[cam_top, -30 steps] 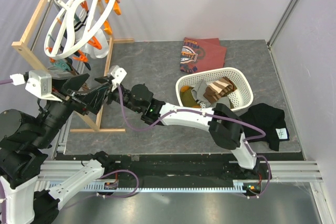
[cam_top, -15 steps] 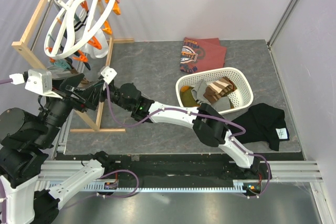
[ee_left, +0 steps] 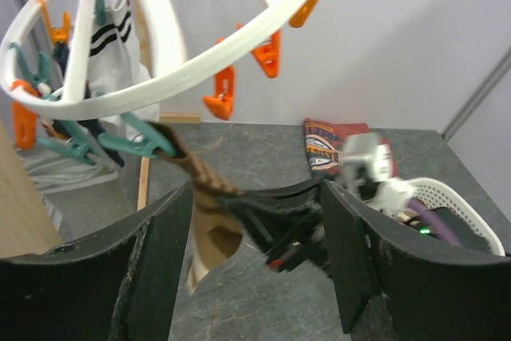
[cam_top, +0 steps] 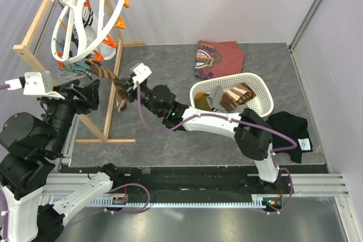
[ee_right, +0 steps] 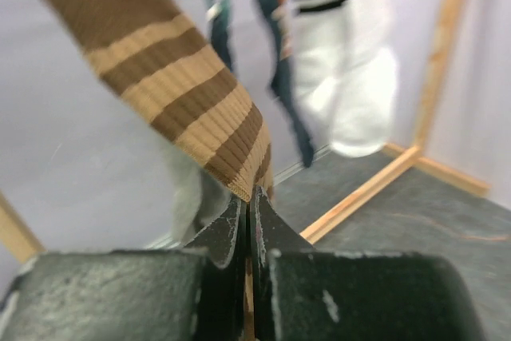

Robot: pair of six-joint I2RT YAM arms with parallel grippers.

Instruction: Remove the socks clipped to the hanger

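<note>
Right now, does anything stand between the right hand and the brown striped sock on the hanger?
Nothing visible does: the right hand is shut on the middle of the brown striped sock. Only a teal clip on the hanger grips its upper end and holds it back.

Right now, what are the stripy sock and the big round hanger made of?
The striped sock looks like soft knitted fabric, probably cotton: fine ribs show and it bends. The hanger looks like smooth, slightly shiny white plastic, stiff and moulded.
</note>
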